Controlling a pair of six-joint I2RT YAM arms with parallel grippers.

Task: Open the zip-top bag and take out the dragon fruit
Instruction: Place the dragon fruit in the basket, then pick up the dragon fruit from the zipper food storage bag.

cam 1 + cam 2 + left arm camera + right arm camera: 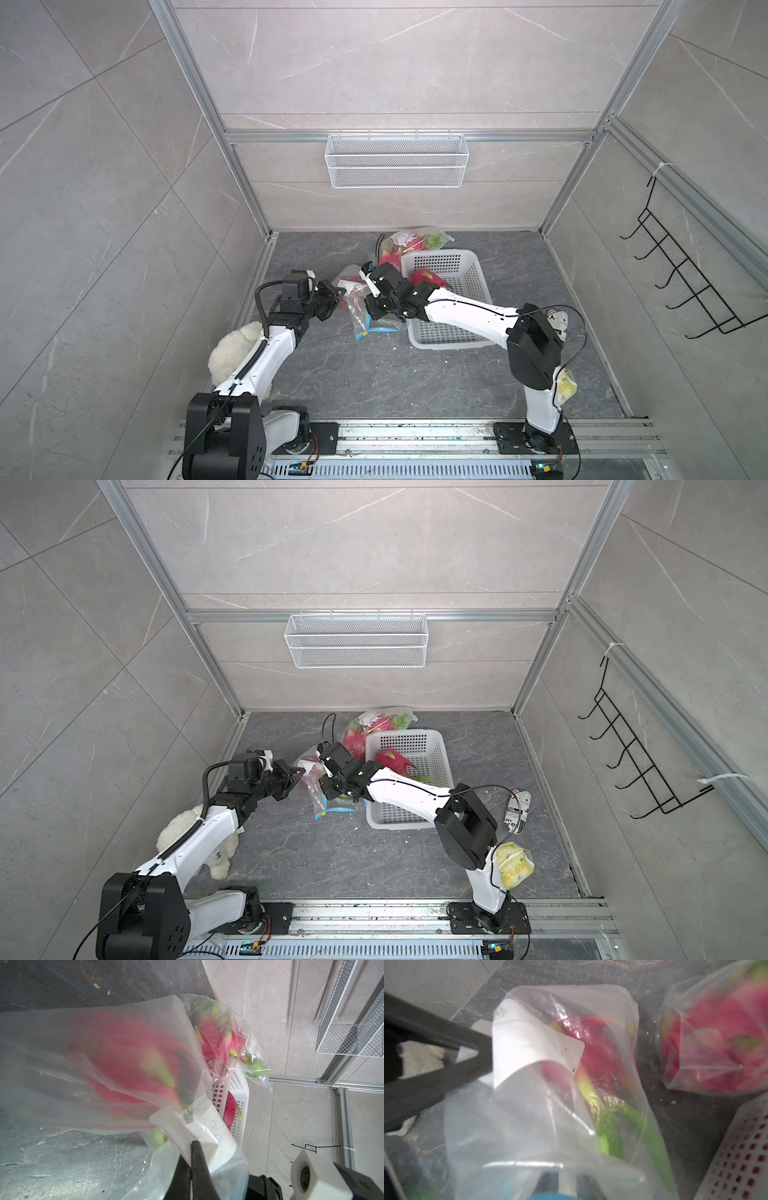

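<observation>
Through the cloudy zip-top bag (52,1043) the dragon fruit (128,1059) is only a pink-and-green blur in the left wrist view. The right gripper (568,1185) is smeared behind plastic at the right wrist view's edge; its jaw gap cannot be told. In both top views the left arm (272,347) covers part of the plush toy (228,353).

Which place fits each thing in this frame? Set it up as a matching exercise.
Things:
1 plush
2 wire basket
3 hook rack
4 bare dragon fruit

Places:
a in the white basket
b at the right wall
c by the left arm
d hung on the back rail

Pairs: 1-c, 2-d, 3-b, 4-a
</observation>
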